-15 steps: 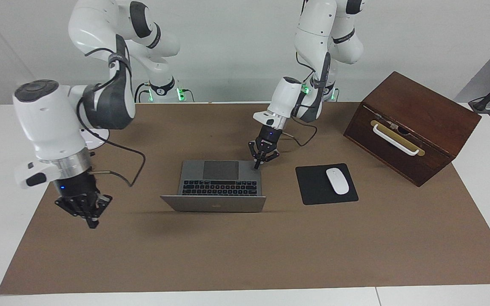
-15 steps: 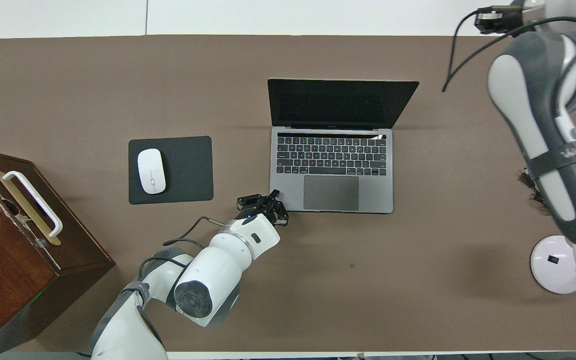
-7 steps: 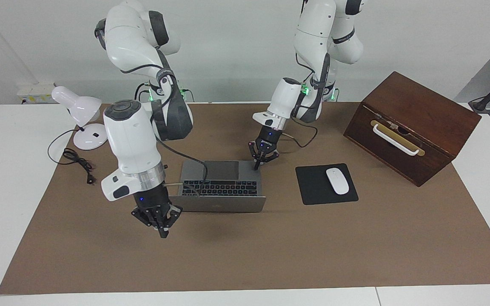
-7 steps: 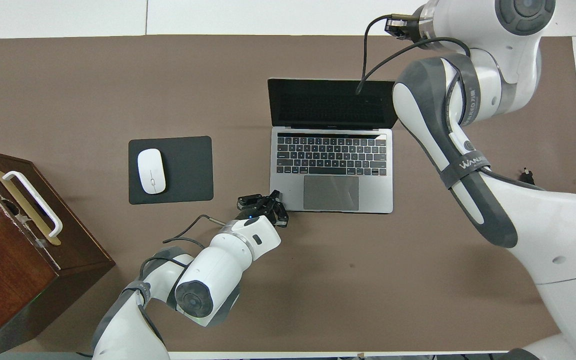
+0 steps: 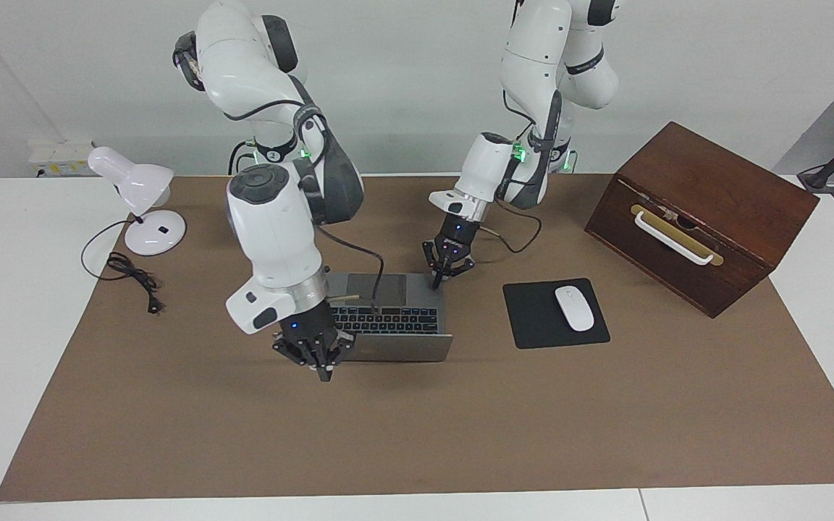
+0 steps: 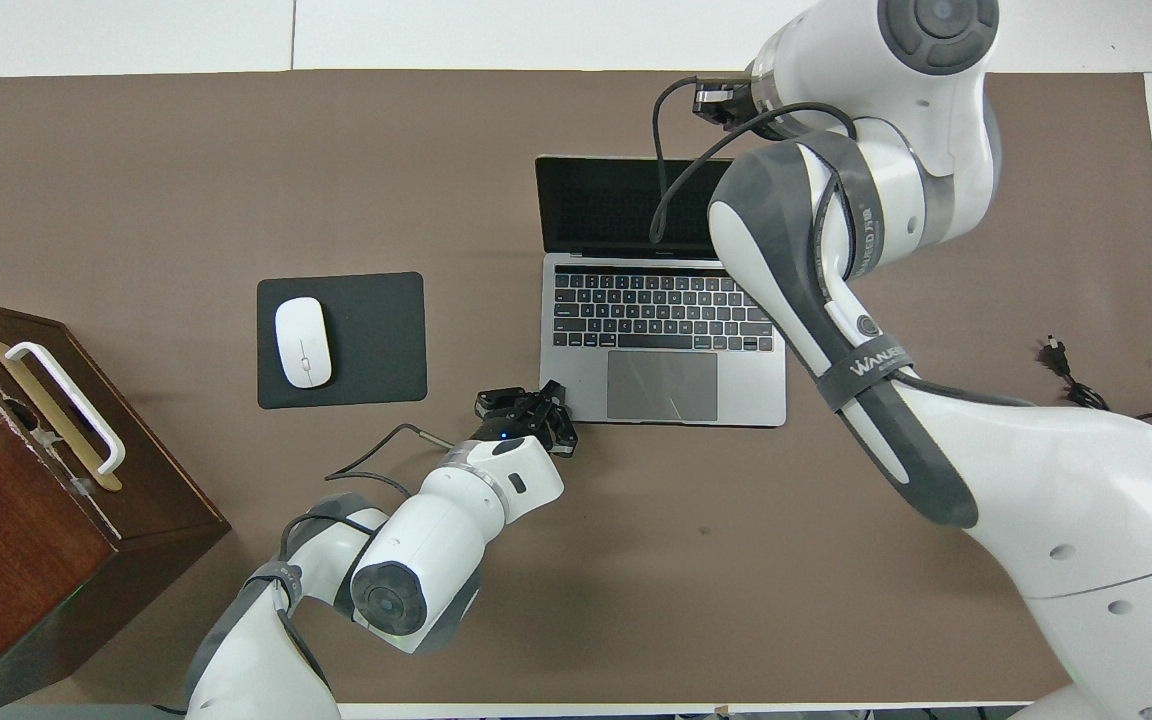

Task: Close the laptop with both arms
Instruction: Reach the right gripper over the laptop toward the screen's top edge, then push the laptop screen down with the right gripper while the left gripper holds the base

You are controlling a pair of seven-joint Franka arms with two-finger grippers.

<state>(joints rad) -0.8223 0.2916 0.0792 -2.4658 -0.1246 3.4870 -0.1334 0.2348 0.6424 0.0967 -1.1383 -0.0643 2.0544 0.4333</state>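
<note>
The silver-grey laptop stands open in the middle of the brown mat, its lid up and its screen facing the robots; it also shows in the overhead view. My left gripper is shut and its tip rests at the corner of the laptop's base nearest the robots, toward the left arm's end; it shows in the overhead view too. My right gripper is shut and hangs well above the table, just beyond the lid's top edge, at the corner toward the right arm's end. In the overhead view it shows beside the arm's wrist.
A black mouse pad with a white mouse lies beside the laptop toward the left arm's end. A brown wooden box with a white handle stands past it. A white desk lamp and its cord are at the right arm's end.
My right arm has swung in from its end of the table, and its gripper now hangs at the laptop's lid. The left gripper and the laptop have not moved.
</note>
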